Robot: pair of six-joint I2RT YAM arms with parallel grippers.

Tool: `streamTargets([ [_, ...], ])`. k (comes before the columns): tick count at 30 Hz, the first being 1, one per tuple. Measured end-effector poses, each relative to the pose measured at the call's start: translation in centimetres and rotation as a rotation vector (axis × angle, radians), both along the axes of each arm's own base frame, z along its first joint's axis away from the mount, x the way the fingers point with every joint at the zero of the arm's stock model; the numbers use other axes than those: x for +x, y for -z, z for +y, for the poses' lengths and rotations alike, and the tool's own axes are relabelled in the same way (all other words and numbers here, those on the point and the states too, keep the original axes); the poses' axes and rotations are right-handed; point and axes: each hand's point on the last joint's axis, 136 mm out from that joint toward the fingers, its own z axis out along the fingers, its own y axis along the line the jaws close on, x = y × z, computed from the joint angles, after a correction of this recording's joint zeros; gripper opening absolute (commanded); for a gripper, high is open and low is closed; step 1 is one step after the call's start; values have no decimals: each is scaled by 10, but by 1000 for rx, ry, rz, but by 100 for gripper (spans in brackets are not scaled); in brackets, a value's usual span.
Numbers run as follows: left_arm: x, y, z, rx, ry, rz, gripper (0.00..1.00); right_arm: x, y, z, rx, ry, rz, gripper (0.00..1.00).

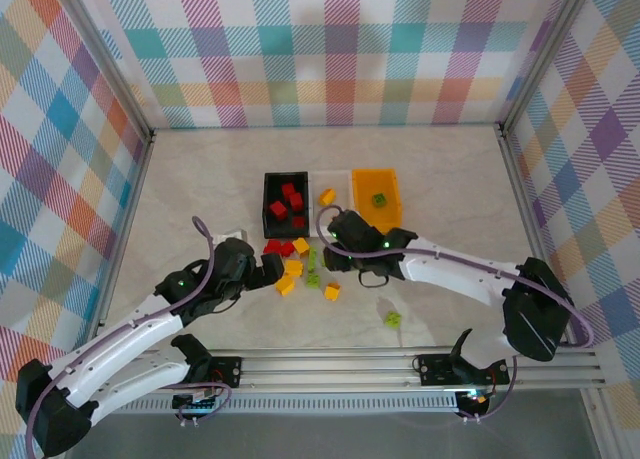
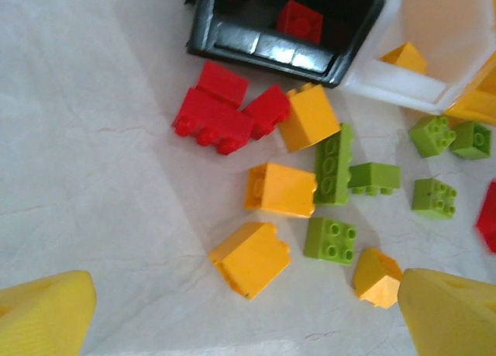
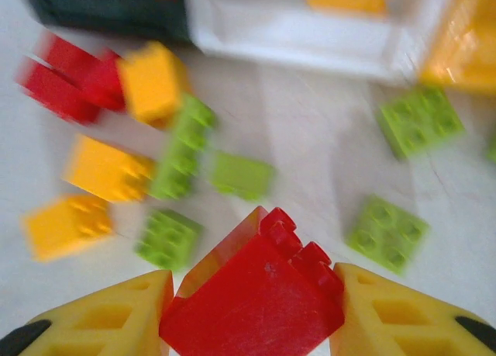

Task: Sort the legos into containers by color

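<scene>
Leftward, the left gripper [image 2: 248, 317] hangs wide open above the loose legos [image 2: 280, 189], ready to pick; the black bin [image 2: 263, 46] sits at their 12 o'clock, collecting reds. Rightward, the right gripper [image 3: 252, 313] clamps a red brick [image 3: 256, 294], likely bound for that bin

Bright, even overhead light, soft short shadows beside the legos [image 2: 280, 189], glare on the black bin [image 2: 263, 46] rim, right wrist view blurred, top view sharp.
</scene>
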Motion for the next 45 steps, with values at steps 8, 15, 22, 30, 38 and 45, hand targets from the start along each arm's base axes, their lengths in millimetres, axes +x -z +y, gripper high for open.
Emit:
streamTargets([
  [8,-15,17,14,7,-27,36,100,76,-41,102,99,-63,-79,35],
  [15,-20,31,17,14,-32,67,100,143,-10,121,58,10,-45,57],
  [22,-20,43,11,29,-11,106,100,166,-15,124,72,31,-47,76],
  [30,-14,67,-14,134,98,167,99,116,-43,84,119,30,-47,77],
  [38,8,84,-48,307,202,182,92,70,-48,29,172,93,-54,78],
  [45,20,106,-47,428,215,200,83,48,-30,-2,160,153,-28,78],
])
